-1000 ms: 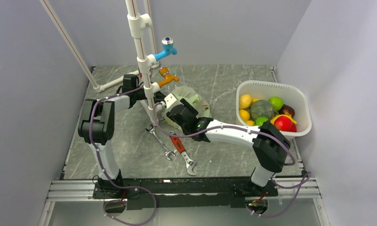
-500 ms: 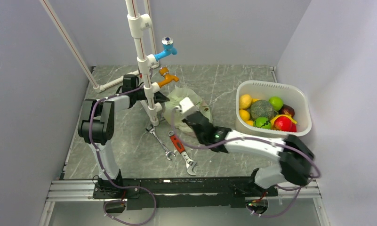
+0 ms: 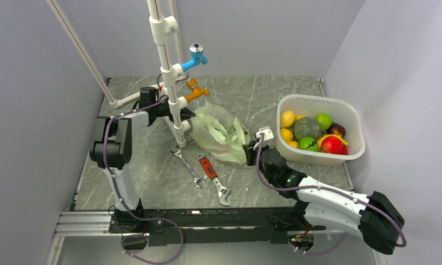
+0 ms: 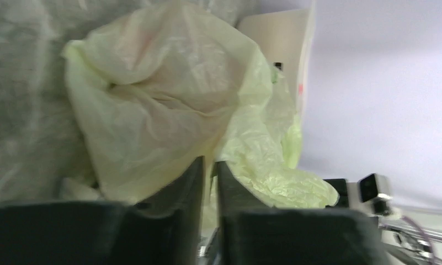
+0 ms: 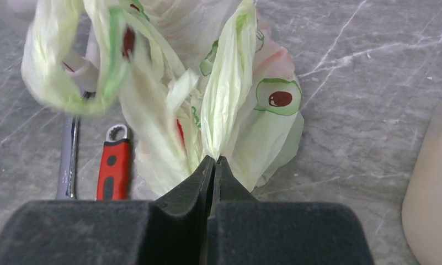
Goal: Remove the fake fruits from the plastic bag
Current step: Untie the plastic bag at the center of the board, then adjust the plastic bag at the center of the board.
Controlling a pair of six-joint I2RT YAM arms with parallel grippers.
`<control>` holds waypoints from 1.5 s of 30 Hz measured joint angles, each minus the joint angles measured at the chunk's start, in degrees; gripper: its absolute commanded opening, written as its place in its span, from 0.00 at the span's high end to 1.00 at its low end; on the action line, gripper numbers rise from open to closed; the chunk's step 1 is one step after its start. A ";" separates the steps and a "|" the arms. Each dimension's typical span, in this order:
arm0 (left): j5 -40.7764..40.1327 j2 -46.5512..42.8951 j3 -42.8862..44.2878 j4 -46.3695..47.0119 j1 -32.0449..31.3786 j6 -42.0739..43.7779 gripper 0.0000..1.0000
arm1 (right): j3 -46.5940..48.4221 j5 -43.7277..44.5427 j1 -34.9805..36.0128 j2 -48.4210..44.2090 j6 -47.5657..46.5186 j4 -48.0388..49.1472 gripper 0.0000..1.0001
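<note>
the bag (image 3: 218, 132) lies crumpled near the middle of the table (image 3: 152, 182), stretched between the two arms. the left gripper (image 4: 210, 176), beside the pipe stand (image 3: 169, 83), has its fingers (image 4: 191, 187) slightly apart and opening, letting go of the bag's left end. the right gripper (image 5: 214, 165), on the side towards the right edge, is pressed tight on a tall pleat of the bag's right end, which carries printed marks. the fruits (image 3: 307, 128) sit in the tub (image 3: 318, 99) by the right edge. a red wrench (image 3: 209, 168) and a steel wrench (image 3: 188, 165) lie on the near side of the bag. whether anything is inside the bag cannot be told.
</note>
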 measured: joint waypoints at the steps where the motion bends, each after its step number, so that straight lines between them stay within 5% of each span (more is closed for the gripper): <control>1: -0.37 -0.04 0.00 -0.39 0.17 0.70 0.61 | 0.07 -0.44 -0.37 0.72 0.22 0.72 1.00; 4: -3.17 -1.20 -0.22 -4.59 1.66 3.61 0.36 | 0.72 -1.44 -2.10 3.04 0.83 1.40 1.00; 9: -9.68 -8.50 -1.86 -13.25 4.72 8.74 0.10 | 2.95 -2.56 -3.28 4.24 0.98 0.35 1.00; 22: -33.48 -56.54 -25.03 -28.87 9.88 15.30 0.13 | 3.06 -3.76 -3.67 -4.20 0.96 -3.54 1.00; 25: -37.53 -68.26 -29.86 -30.23 0.24 18.05 0.14 | 2.69 -4.17 -3.67 -6.01 0.98 -4.57 0.99; 30: -48.68 -78.14 -35.36 -29.77 -29.11 19.82 0.02 | 2.34 -4.33 -3.87 -7.72 1.57 -5.42 0.97; 33: -62.34 -73.02 -33.94 -29.53 -51.01 22.25 0.01 | 1.97 -4.35 -3.89 -8.35 1.86 -5.81 0.96; 36: -75.84 -60.76 -26.23 -32.89 -65.68 24.33 0.01 | 1.25 -4.50 -3.89 -9.40 2.19 -6.40 0.96; 39: -88.85 -45.51 -12.74 -38.03 -70.77 24.55 0.01 | 1.16 -4.50 -3.89 -10.43 2.23 -7.04 0.95; 45: -106.16 -26.36 4.98 -47.19 -71.38 23.04 0.01 | 0.37 -4.76 -3.91 -12.33 2.47 -7.06 0.94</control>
